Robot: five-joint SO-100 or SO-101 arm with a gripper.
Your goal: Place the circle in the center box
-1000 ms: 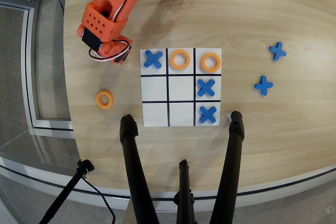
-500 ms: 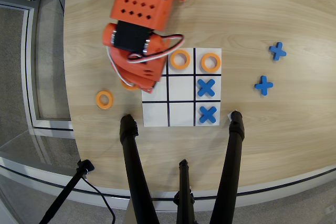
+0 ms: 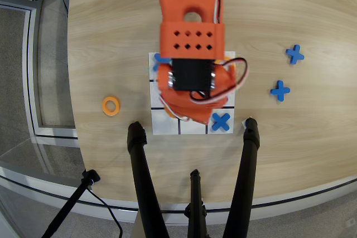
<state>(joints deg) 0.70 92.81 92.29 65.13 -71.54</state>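
One orange ring (image 3: 111, 105) lies flat on the wooden table, left of the white 3x3 board (image 3: 165, 127). My orange arm reaches down over the board and covers most of it, the center box included. The gripper (image 3: 186, 116) points at the board's lower middle; its jaws are shut and hidden under the wrist, so I cannot tell whether it holds anything. Parts of other orange rings peek out from under the arm, at the board's upper right and lower left.
A blue cross (image 3: 221, 121) lies in the board's lower right cell and another (image 3: 161, 58) peeks out at its upper left. Two more blue crosses (image 3: 295, 54) (image 3: 280, 90) lie on the table to the right. Black tripod legs (image 3: 139, 176) stand at the near edge.
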